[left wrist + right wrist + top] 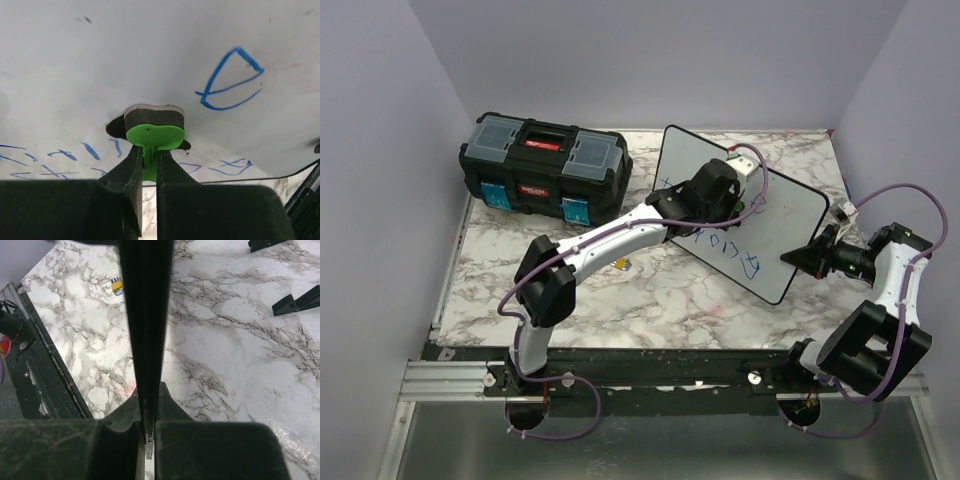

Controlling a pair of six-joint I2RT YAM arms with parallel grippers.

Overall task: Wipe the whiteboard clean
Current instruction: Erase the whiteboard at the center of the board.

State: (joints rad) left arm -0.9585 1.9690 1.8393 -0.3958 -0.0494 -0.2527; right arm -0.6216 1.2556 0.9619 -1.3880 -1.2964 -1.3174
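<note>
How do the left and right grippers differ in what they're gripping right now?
The left gripper is shut on a green eraser, set against the whiteboard on its written face; the right gripper is shut on the whiteboard's rim. The left reaches over the board's middle; the right sits at its side edge. Both are shut.

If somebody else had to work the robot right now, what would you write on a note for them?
Left gripper: shut on the green eraser, its pad against the whiteboard.
Right gripper: shut on the whiteboard's black rim, at the board's right edge, well above the table.
Done: much of the board looks blank.
Left: blue writing, one shape and a row along an edge, to wipe off.
</note>
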